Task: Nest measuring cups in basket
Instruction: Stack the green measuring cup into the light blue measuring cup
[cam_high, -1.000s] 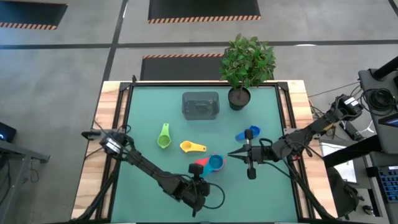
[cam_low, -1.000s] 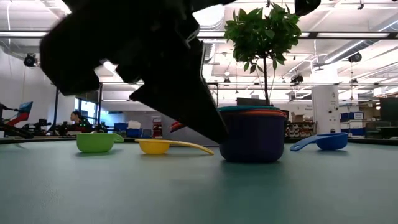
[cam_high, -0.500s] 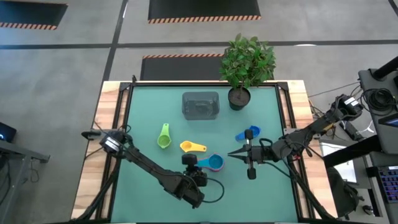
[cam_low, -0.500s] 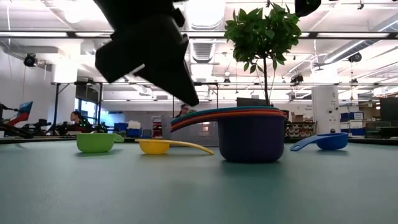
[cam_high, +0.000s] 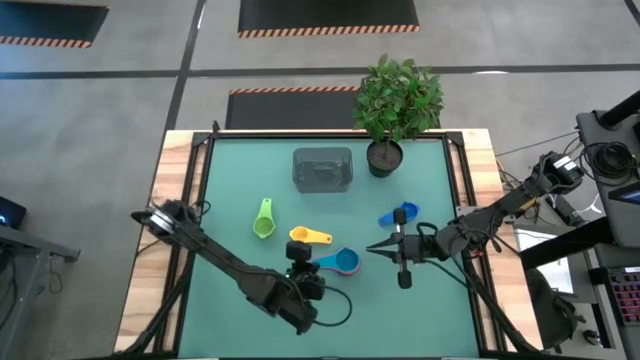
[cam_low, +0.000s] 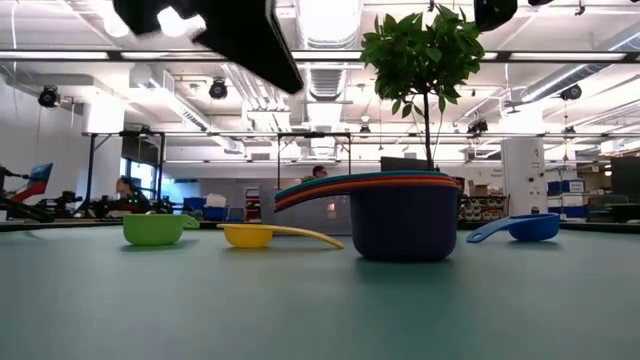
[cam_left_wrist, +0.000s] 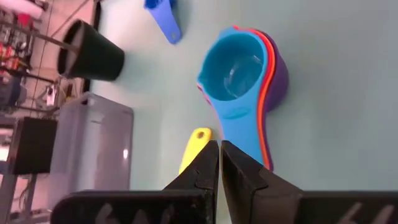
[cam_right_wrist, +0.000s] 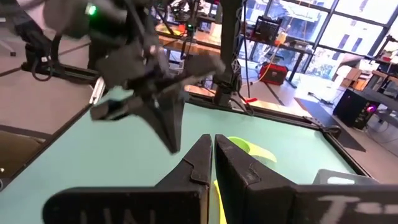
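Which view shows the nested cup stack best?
Left wrist view: the nested cup stack sits in the upper middle of the frame, rims of several cups visible. Low view shows its side; high view shows it small; right wrist view doesn't show it.

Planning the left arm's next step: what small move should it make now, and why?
Probably swing the left gripper, shut and empty above the nested stack, toward the yellow cup and open. That cup, the green cup and a blue cup lie loose; the basket holds none.

Green cup (cam_high: 263, 228), yellow cup (cam_high: 299, 236)
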